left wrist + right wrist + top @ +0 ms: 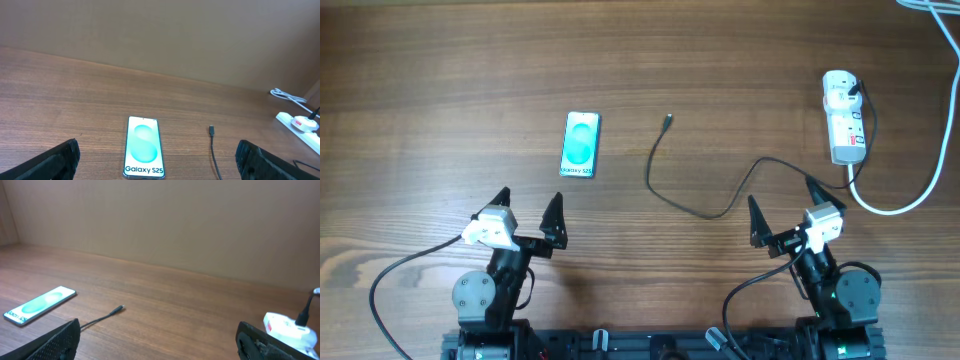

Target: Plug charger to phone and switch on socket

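While both arms sit back at the near edge of the desk (pixel 440 90), wide bare wood lies open ahead of them, running to the far edge, where the wrist views show a plain wall (pixel 160 35) rising. The left gripper (pixel 530 197) is spread wide with nothing between its fingers, and the right gripper (pixel 782 192) is spread just as wide and equally empty. The phone (pixel 580 145) lies flat with its screen lit, ahead of the left gripper and slightly to its right, well apart from it, its "Galaxy S25" end toward the near edge. The charger (pixel 650 172) snakes across the middle of the desk. Its small plug (pixel 667 121) lies loose to the right of the phone, apart from it and about level with the phone's far end. The socket (pixel 845 118) lies close to the right edge, ahead of the right gripper and to its right. A thick white lead (pixel 910 205) loops from it and runs off the overhead view at the far right corner. Past the right gripper's outer finger the black cable runs on to the socket. Each wrist view shows only dark fingertips in its lower corners. The right wrist view cuts off the socket, and the switch position is too small to read.
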Controlling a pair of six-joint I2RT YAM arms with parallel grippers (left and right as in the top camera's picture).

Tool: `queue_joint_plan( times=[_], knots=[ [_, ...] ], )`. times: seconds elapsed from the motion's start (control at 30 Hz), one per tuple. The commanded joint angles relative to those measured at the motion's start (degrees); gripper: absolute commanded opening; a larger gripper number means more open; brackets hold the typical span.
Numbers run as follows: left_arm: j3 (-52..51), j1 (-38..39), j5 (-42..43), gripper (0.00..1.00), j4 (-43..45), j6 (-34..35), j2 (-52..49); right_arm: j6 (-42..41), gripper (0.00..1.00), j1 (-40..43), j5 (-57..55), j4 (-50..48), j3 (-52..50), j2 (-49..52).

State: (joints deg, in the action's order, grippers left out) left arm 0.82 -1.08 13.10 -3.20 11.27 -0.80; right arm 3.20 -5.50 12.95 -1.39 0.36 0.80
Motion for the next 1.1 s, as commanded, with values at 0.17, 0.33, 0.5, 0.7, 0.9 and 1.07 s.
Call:
queue_joint_plan(
  times=[0.17,0.33,0.5,0.7,0.9,1.07],
  knots=[
    [-0.5,0.2,-1.2,1.0,0.0,-0.5,0.2,2.8,1.0,-0.2,-2.8,-1.0,-0.1,0.2],
    [-0.5,0.2,-1.2,1.0,1.6,-0.5,0.2,2.7,1.0,-0.2,-2.6,-4.3,-0.1,0.2],
    [-0.5,0.2,-1.1,1.0,2.5,-0.5,0.2,2.8,1.0,-0.2,-2.0,-3.5,-0.1,0.2],
    [-0.5,0.2,1.0,1.0,3.7,-0.5,0.2,-0.3,1.0,-0.2,3.0,-3.7,1.1,0.5],
    [-0.3,0.2,3.2,1.0,5.6,0.4,0.2,-2.1,1.0,-0.2,6.7,-3.6,4.3,4.3],
    [2.7,0.2,5.1,1.0,5.8,1.4,0.2,-2.2,1.0,-0.2,13.4,-3.4,8.0,10.4]
  ],
)
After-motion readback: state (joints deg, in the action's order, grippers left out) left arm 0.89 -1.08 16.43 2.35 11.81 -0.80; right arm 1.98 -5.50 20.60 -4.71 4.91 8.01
